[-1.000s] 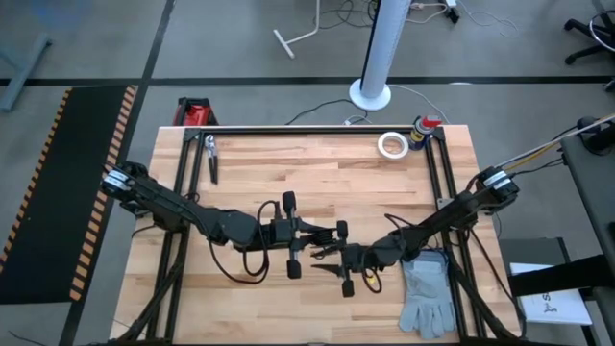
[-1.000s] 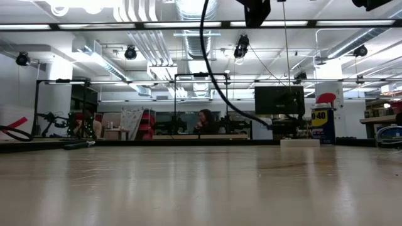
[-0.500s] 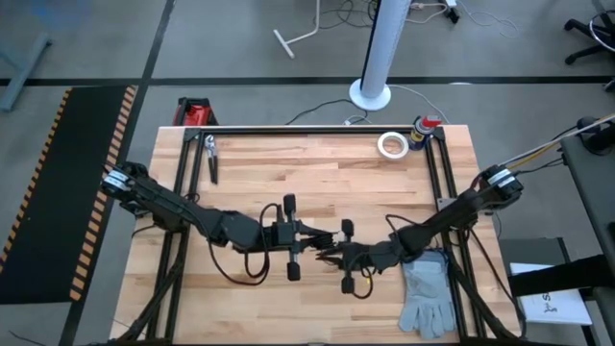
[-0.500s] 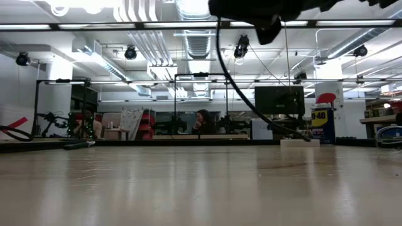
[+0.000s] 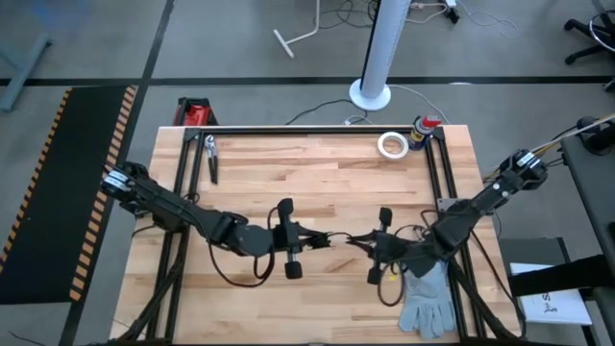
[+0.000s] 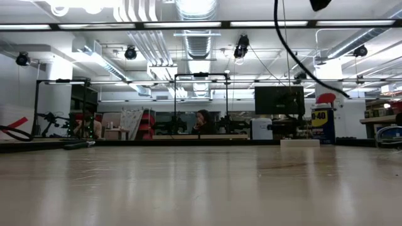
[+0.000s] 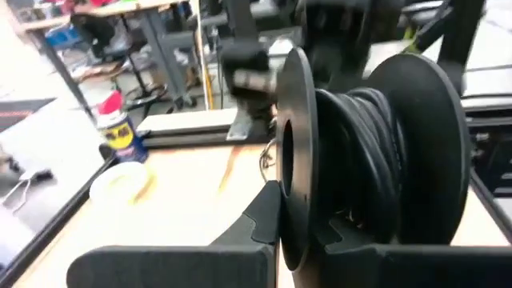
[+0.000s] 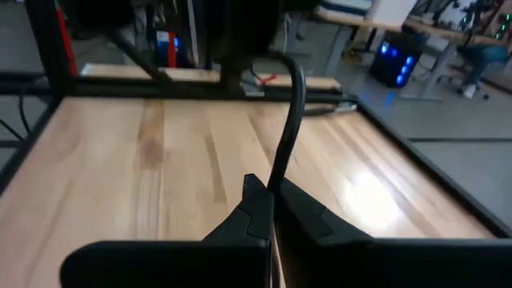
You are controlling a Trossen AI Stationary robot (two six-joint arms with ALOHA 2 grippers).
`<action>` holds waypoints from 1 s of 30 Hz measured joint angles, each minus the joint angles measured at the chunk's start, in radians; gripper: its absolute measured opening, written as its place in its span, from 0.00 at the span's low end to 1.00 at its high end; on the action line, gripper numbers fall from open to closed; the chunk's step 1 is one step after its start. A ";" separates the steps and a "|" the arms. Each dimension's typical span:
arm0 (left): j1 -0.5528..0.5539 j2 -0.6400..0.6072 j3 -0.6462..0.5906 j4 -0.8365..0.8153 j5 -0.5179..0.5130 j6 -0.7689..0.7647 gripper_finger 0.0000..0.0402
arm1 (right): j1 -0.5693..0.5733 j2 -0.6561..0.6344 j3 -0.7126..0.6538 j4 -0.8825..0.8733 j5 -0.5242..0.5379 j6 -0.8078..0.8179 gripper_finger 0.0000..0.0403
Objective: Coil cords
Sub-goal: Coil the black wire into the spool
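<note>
A thin black cord (image 8: pixel 286 136) runs between my two grippers over the middle of the table (image 5: pixel 317 178). Much of it is wound on a black spool (image 7: pixel 364 160) with two round flanges, which shows large in the left wrist view. My left gripper (image 5: pixel 312 239) is shut on that spool. My right gripper (image 5: pixel 370 242), a little to its right, is shut on the free stretch of cord (image 5: pixel 344 237). Both are lifted off the table. My left gripper pinches the rim of the spool's nearer flange (image 7: pixel 294 200), one finger (image 7: pixel 260 220) on each face of it. The spool stands on edge beyond the fingertips, clear of the table. My right gripper pinches the cord (image 8: pixel 276 180) between its two fingertips (image 8: pixel 256 208). From there the cord rises and bends away toward the left gripper.
A grey glove (image 5: pixel 428 298) lies at the near right, under the right arm. A white tape roll (image 5: pixel 391 144) and a spray can (image 5: pixel 423 127) stand at the far right, pliers (image 5: pixel 210 157) at the far left. Bare wood lies between them.
My right gripper has gone toward the table's right edge and slightly farther, now shut on the cord, and its arm has swung out. My left gripper has drawn back a little toward the left. The gap between them has widened and a stretch of cord now spans it.
</note>
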State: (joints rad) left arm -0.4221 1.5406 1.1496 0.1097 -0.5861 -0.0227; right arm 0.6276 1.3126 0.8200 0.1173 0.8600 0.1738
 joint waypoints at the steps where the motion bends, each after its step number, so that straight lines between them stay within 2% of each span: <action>1: 0.001 0.002 0.000 -0.015 0.000 -0.012 0.00 | 0.003 -0.014 0.000 0.000 0.002 -0.009 0.00; 9: 0.035 0.054 0.000 -0.053 0.001 -0.087 0.00 | 0.003 -0.018 0.051 0.056 -0.032 -0.104 0.00; 16: 0.088 0.095 0.000 0.021 -0.004 -0.118 0.00 | -0.002 0.075 0.162 0.052 -0.054 -0.191 0.00; 20: 0.092 0.097 0.001 0.072 -0.020 -0.086 0.00 | -0.006 0.136 0.205 0.048 -0.049 -0.212 0.01; 23: 0.091 0.097 0.001 0.100 -0.021 -0.070 0.00 | -0.013 0.170 0.246 0.052 -0.051 -0.212 0.05; 30: 0.093 0.097 0.001 0.149 -0.020 -0.046 0.00 | -0.021 0.233 0.359 0.004 -0.126 -0.251 0.23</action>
State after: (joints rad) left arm -0.3289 1.6379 1.1507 0.2584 -0.6057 -0.0691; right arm 0.6066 1.5458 1.1789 0.1209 0.7340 -0.0772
